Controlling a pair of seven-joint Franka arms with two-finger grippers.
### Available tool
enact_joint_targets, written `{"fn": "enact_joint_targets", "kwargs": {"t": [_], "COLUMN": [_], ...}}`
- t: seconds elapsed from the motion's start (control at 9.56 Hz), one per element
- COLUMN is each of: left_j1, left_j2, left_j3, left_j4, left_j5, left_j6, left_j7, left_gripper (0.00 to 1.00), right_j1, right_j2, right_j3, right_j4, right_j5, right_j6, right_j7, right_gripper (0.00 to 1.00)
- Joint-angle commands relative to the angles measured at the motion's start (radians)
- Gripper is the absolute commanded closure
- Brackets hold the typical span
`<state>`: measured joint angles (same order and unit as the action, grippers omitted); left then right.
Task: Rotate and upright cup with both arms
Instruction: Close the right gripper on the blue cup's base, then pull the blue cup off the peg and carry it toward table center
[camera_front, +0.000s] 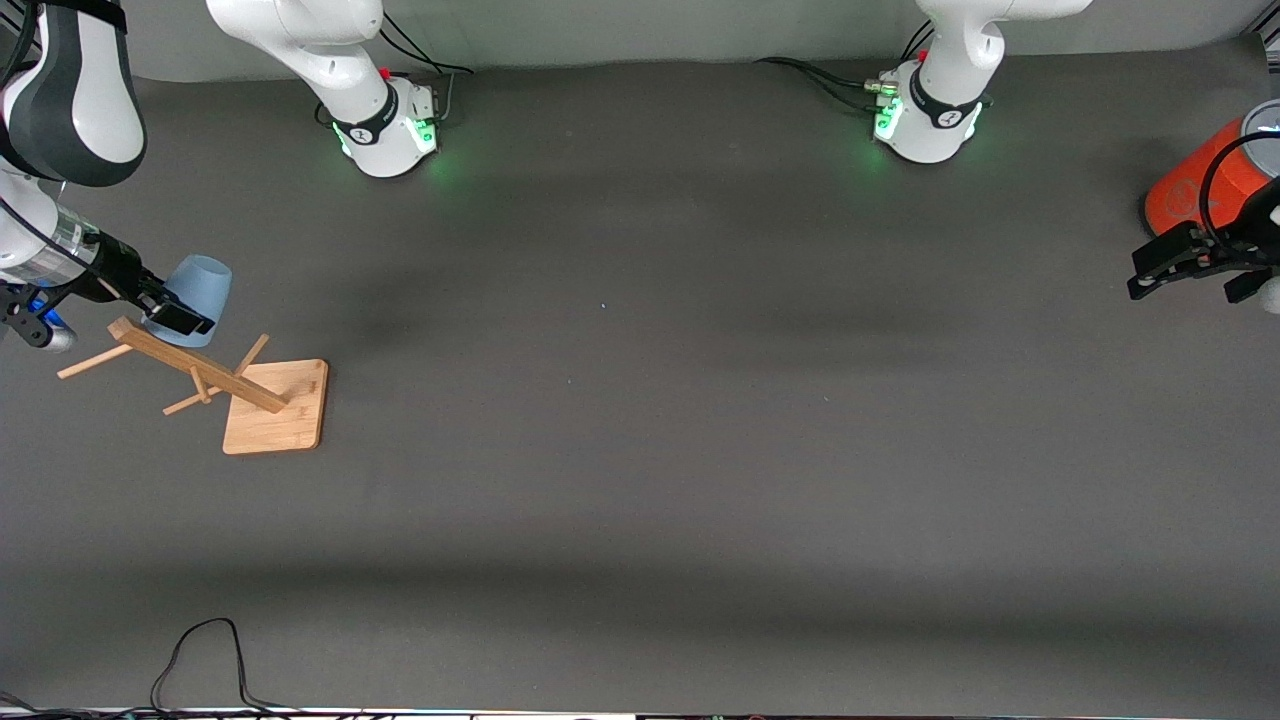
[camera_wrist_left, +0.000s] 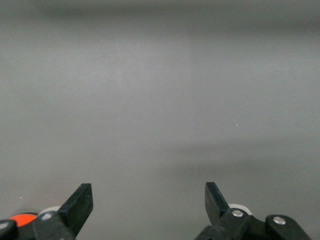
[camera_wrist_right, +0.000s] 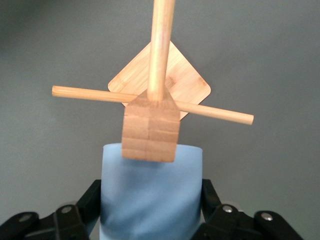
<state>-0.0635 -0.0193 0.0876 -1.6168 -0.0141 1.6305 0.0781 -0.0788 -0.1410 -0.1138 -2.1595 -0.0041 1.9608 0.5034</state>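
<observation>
The light-blue cup (camera_front: 197, 287) hangs tilted in the air at the right arm's end of the table, against the top of a wooden rack's slanted post (camera_front: 195, 365). My right gripper (camera_front: 178, 316) is closing on the cup, one black finger on each side of its wall. In the right wrist view the cup (camera_wrist_right: 150, 195) fills the space in the right gripper (camera_wrist_right: 151, 199), and the post's square end (camera_wrist_right: 150, 132) overlaps the cup's rim. My left gripper (camera_front: 1140, 277) waits open and empty over the left arm's end of the table; in its own view the left gripper (camera_wrist_left: 147, 197) holds nothing.
The rack's square bamboo base (camera_front: 278, 410) rests on the grey table, with thin pegs (camera_front: 95, 361) sticking out of the post. A large orange cylinder (camera_front: 1200, 185) stands beside the left gripper. A black cable (camera_front: 200, 650) loops along the edge nearest the front camera.
</observation>
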Motion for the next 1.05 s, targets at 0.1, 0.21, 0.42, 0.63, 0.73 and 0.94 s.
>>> {"fn": "enact_joint_targets", "kwargs": {"t": [0.1, 0.21, 0.42, 0.63, 0.73, 0.94], "left_j1": [0.005, 0.004, 0.014, 0.010, 0.019, 0.014], "left_j2": [0.001, 0.002, 0.002, 0.002, -0.002, -0.001], "left_j3": [-0.002, -0.003, 0.000, -0.008, -0.006, -0.008], "left_j4": [0.008, 0.009, 0.009, 0.015, 0.017, 0.017], "left_j5": [-0.006, -0.007, -0.006, -0.003, -0.006, 0.000], "left_j6": [-0.014, 0.002, 0.000, 0.009, 0.006, 0.038], "left_j7": [0.006, 0.005, 0.017, 0.008, 0.023, 0.020], "left_gripper": [0.00, 0.00, 0.00, 0.00, 0.00, 0.00], "right_j1": [0.008, 0.008, 0.045, 0.077, 0.083, 0.089], "right_j2": [-0.008, -0.017, -0.061, -0.123, -0.161, -0.227], "right_j3": [-0.001, 0.000, 0.000, 0.000, 0.000, 0.003], "right_j4": [0.004, 0.006, 0.010, 0.012, 0.010, 0.010], "right_j5": [0.003, 0.003, 0.003, 0.003, 0.003, 0.010], "right_j6": [0.009, 0.001, -0.037, -0.104, -0.150, -0.236], "right_j7": [0.007, 0.006, 0.015, 0.024, 0.026, 0.073], "right_gripper": [0.50, 0.50, 0.50, 0.50, 0.50, 0.50]}}
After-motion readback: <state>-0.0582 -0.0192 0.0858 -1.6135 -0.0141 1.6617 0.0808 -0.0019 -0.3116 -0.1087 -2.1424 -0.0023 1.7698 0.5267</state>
